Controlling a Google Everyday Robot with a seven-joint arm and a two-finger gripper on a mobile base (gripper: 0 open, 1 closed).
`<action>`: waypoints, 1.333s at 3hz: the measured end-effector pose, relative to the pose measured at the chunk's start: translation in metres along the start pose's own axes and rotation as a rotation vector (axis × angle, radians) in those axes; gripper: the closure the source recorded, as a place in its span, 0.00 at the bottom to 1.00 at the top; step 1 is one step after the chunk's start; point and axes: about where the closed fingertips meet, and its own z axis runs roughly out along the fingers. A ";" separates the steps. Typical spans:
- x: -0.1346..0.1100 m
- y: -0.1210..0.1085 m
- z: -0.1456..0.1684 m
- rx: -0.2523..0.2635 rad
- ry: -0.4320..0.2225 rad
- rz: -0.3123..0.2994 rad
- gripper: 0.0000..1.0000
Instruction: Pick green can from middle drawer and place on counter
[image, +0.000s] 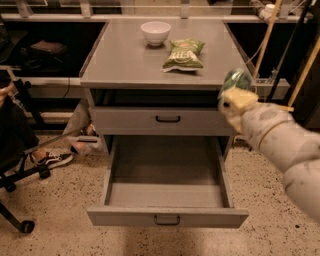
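Note:
The green can (236, 80) is held in my gripper (235, 96) in the air, just off the right edge of the counter (130, 60), at about the height of its front edge. The yellowish fingers (239, 98) close around the can's lower part; its top is blurred. The middle drawer (167, 172) is pulled fully open below and its floor is bare. My white arm reaches in from the lower right.
A white bowl (155, 32) and a flat green-and-white snack bag (183, 53) lie on the counter's far half. The upper drawer front (167, 120) is shut. A chair base (15, 175) and a shoe (50, 160) are at left; poles (265, 40) stand at right.

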 end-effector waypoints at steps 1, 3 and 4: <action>0.065 -0.038 0.038 0.041 0.058 -0.046 1.00; 0.052 -0.062 0.178 0.002 -0.100 -0.179 1.00; 0.023 -0.046 0.249 -0.054 -0.218 -0.258 1.00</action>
